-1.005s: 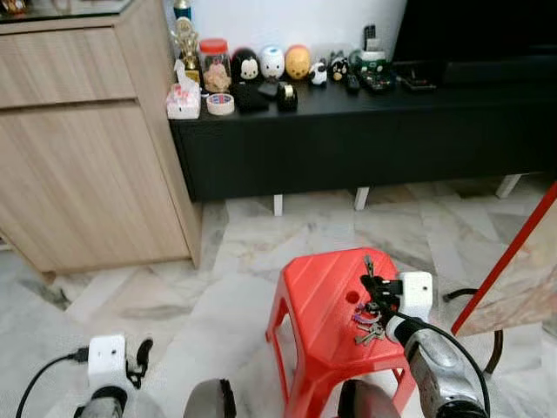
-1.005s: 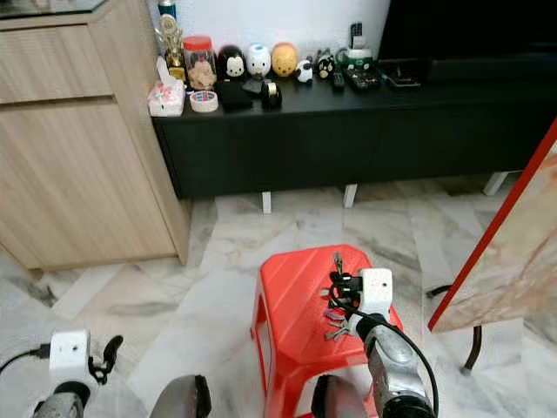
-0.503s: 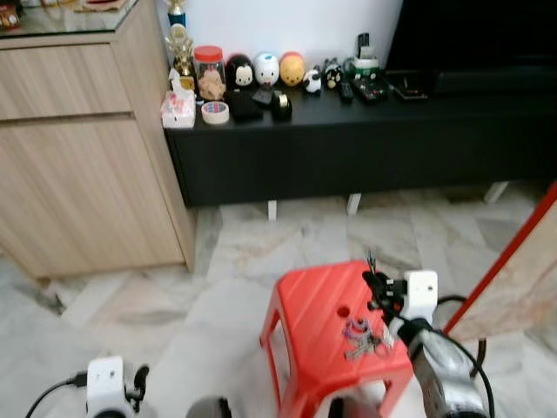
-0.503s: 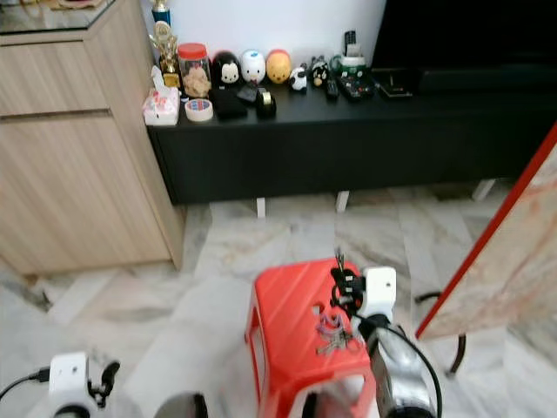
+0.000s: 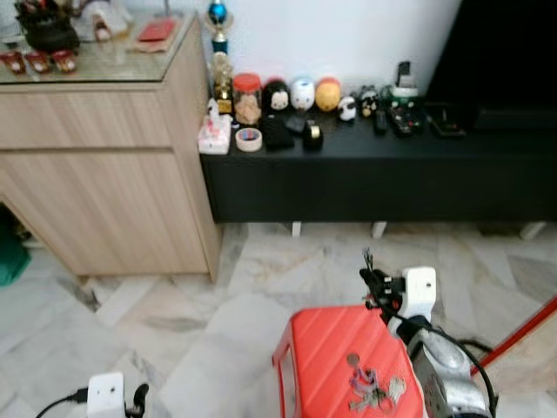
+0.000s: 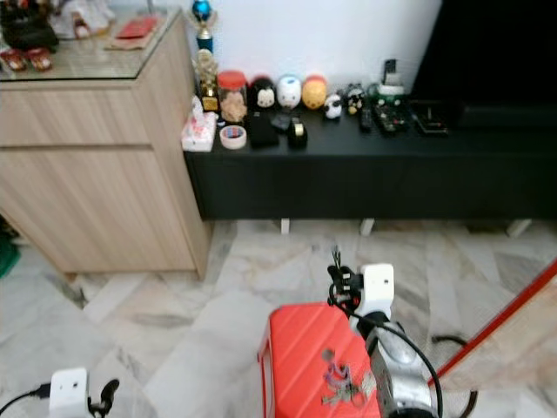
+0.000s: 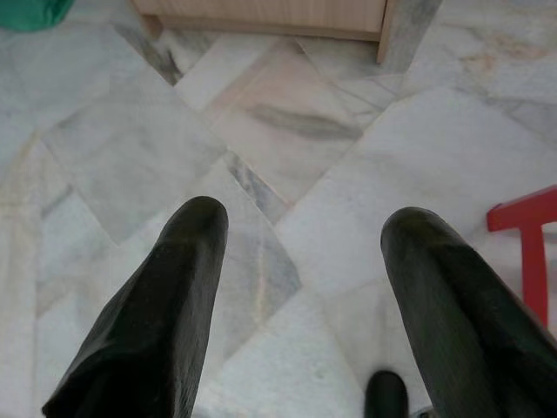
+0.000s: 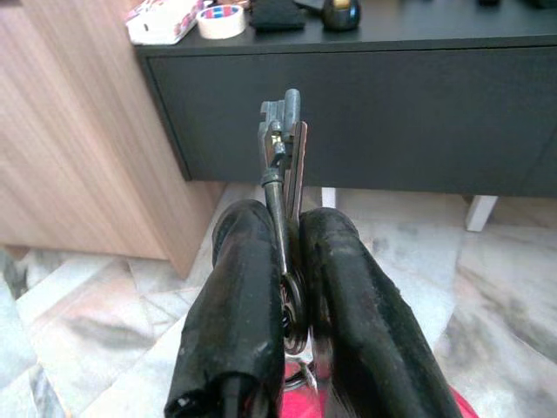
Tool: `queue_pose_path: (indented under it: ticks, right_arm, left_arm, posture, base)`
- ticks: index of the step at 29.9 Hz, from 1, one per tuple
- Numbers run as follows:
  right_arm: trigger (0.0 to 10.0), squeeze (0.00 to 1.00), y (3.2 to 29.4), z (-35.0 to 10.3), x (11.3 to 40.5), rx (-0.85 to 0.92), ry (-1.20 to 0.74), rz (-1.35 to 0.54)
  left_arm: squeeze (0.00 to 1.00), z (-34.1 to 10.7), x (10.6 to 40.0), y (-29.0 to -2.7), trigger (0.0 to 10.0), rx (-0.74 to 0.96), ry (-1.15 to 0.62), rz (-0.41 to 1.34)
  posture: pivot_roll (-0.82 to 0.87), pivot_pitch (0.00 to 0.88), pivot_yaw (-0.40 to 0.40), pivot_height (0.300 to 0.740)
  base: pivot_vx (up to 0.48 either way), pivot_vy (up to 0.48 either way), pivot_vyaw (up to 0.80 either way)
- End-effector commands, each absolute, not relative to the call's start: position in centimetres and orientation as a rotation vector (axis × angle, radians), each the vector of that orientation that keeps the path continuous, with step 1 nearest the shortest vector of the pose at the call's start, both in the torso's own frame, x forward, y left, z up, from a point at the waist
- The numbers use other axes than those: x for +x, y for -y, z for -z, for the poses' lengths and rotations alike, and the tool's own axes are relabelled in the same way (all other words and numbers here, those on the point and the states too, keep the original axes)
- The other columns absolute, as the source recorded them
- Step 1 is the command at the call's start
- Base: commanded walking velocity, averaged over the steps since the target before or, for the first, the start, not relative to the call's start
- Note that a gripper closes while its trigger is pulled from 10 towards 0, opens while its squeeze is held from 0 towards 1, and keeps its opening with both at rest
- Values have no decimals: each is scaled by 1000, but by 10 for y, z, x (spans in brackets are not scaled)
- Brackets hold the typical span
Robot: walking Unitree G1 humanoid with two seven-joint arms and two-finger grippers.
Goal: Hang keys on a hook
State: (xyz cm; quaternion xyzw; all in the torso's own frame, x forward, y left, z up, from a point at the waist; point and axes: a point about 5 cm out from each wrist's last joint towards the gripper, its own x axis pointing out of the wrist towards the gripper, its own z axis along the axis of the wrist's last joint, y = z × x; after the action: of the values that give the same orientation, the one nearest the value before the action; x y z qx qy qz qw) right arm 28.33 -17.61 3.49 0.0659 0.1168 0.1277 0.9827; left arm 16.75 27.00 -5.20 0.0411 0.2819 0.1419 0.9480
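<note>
Covering the room is a pale marble floor [image 5: 174, 322], with a wooden cabinet [image 5: 104, 174] ahead and to the left of the right claw and a long black sideboard [image 5: 383, 170] straight ahead of it, against a white wall.

Directly below and behind the right claw [image 8: 283, 218] stands a red stool [image 5: 339, 366]. This claw is raised over the stool's far edge and points toward the sideboard, its two black fingers [image 8: 235, 296] pressed together on a bunch of keys [image 8: 283, 148]. Several keys jut up past the fingertips, while another bunch, with a purple tag, lies on the stool seat beside the silver arm. The left claw [image 7: 300, 261] hangs low over the bare floor, well to the left, with its fingers spread wide apart and nothing between them.

On the sideboard, far ahead of the right claw, sit a row of round toy figures [image 5: 300, 91], a jar with a red lid [image 5: 247, 96], a roll of tape [image 5: 249, 138], a tissue pack [image 5: 214, 135] and remote controls [image 5: 405, 117]. A trophy [image 5: 218, 52] stands by the cabinet's corner. A slanting red bar [image 5: 518, 335] lies to the right of the claw.
</note>
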Motion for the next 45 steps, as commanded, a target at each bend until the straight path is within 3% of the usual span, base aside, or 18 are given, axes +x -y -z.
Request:
queue_pose_path:
  ticks: [1, 13, 28, 45]
  right_arm:
    - [10000, 0, 178, -36, 283, 130, -237, -252]
    - [10000, 0, 176, -39, 288, 101, -254, -257]
    - [10000, 0, 142, -56, 296, 103, -217, -379]
    - [10000, 0, 149, -46, 293, 59, -278, -358]
  left_arm:
    - [0, 59, 159, -266, 10000, 81, -615, -278]
    - [0, 64, 156, -257, 10000, 110, -641, -225]
    - [0, 60, 165, -257, 10000, 113, -620, -209]
    - [0, 52, 178, -260, 10000, 109, -577, -200]
  posture:
    - [85, 0, -68, 740]
    - [83, 0, -76, 740]
    - [89, 0, -75, 740]
    - [81, 0, -57, 740]
  base:
    - [0, 0, 0]
    - [0, 0, 0]
    - [-168, 0, 0]
    - [-281, 0, 0]
